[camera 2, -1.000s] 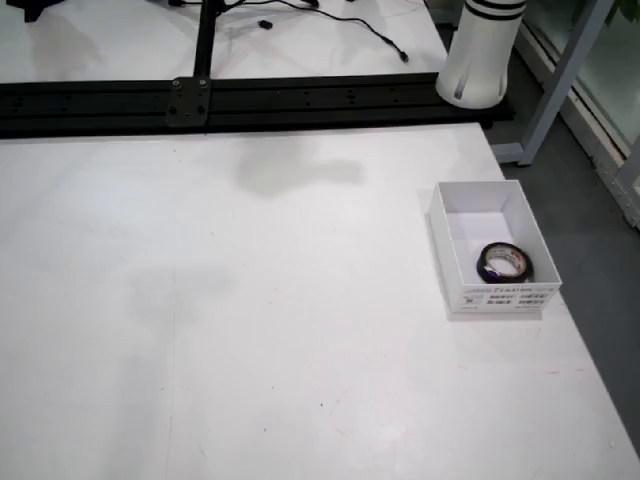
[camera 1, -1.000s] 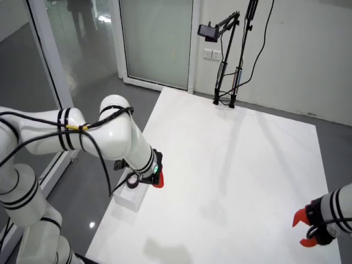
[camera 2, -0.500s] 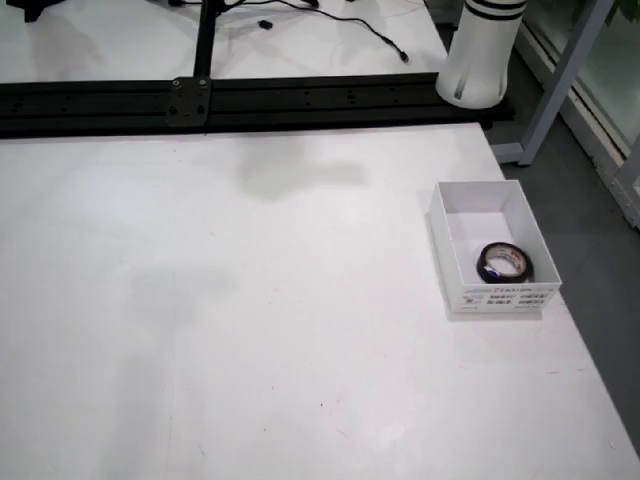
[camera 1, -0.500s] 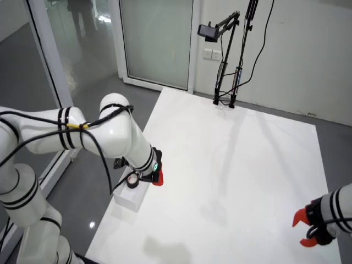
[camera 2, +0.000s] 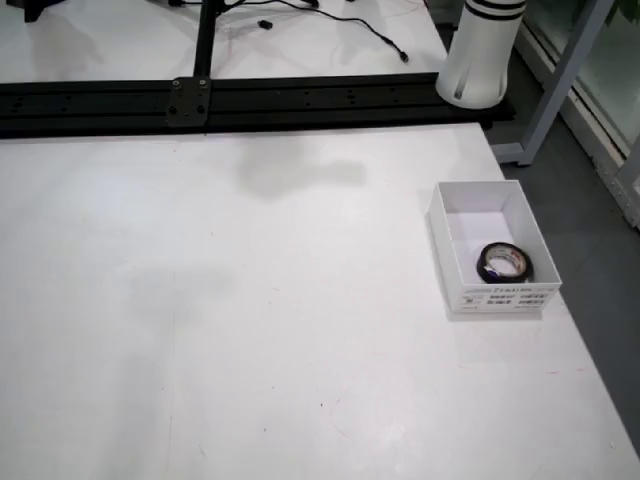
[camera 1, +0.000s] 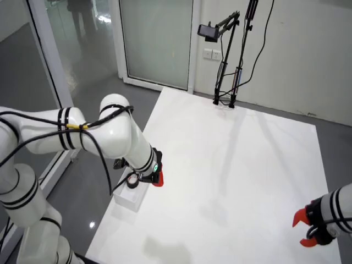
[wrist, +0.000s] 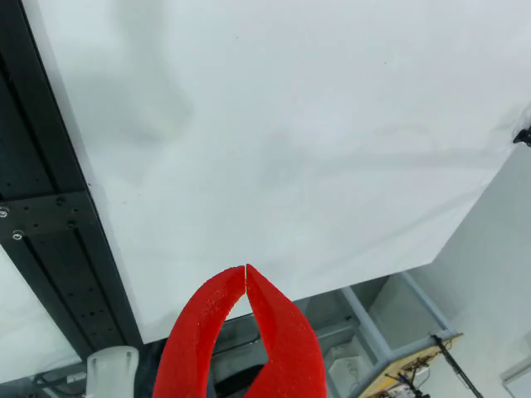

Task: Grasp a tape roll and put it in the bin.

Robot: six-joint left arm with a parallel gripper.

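A black tape roll [camera 2: 503, 262] lies flat inside the small white bin [camera 2: 505, 297] near the table's right edge in the view from above. From the side, the roll [camera 1: 132, 180] shows in the bin [camera 1: 127, 199] at the table's left edge. My gripper [camera 1: 158, 179] hangs high above the table there. In the view that rides on the gripper, the red fingers [wrist: 246, 268] are shut tip to tip with nothing between them, over bare white table. The view from above does not show the gripper.
A black rail [camera 2: 250, 100] runs along the table's far side, with a white robot base [camera 2: 482, 50] at its right end. A second arm's red gripper [camera 1: 303, 230] stands at the side view's lower right. A camera stand [camera 1: 225, 82] is clamped at the back.
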